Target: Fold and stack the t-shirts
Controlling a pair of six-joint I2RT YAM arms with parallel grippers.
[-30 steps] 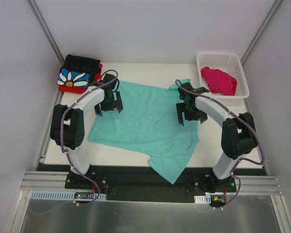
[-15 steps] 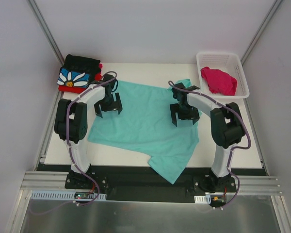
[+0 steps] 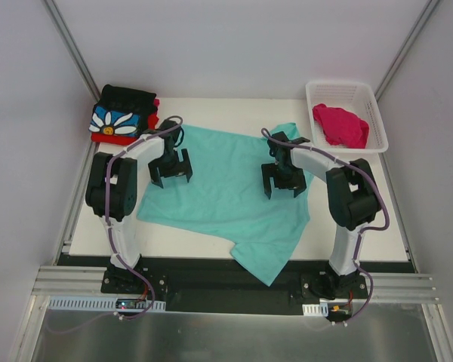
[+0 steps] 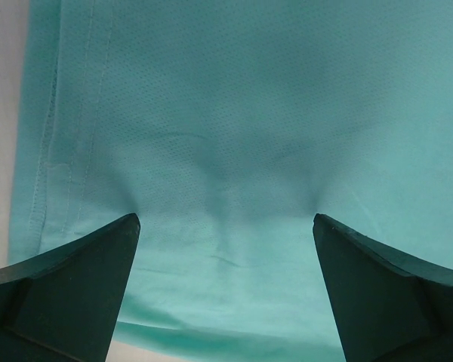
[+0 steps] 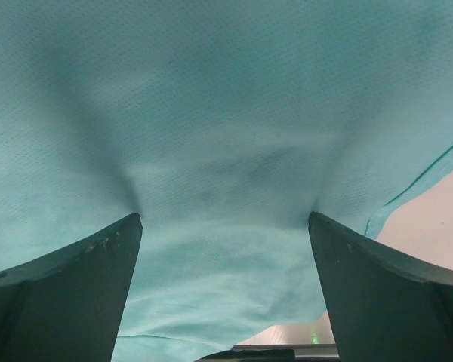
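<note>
- Reading the job as about half done: the black daisy shirt [image 3: 122,119] sits folded on top of the red shirt [image 3: 106,139] at the far left corner of the table [image 3: 362,234]. I judge that to be a stack of two.
- Mint-teal t-shirt [image 3: 226,200] is the piece in hand. It lies spread flat and skewed across the middle of the table, not yet folded. One near corner hangs over the front edge between the arm bases.
- Left gripper [image 3: 172,179] is down on the shirt's left side, close to a hemmed edge that shows in its wrist view. Its fingers are spread wide and grasp nothing. The tips seem to press the cloth, which puckers between them.
- Right gripper [image 3: 283,188] is down on the shirt's right side, near that edge. Its fingers are likewise released and wide, with the cloth dimpled at both tips and nothing pinched.
- Magenta-pink shirt [image 3: 340,125] lies crumpled in the white basket [image 3: 336,90] at the far right corner, well apart from both arms.
- Left to do, by my reckoning: fold the mint-teal one and carry it to the stack. Then I pull the pink one out, flatten it, fold it and stack it.
- Watch point: the shirt lies askew, so the folds may come out crooked unless I square it first.
</note>
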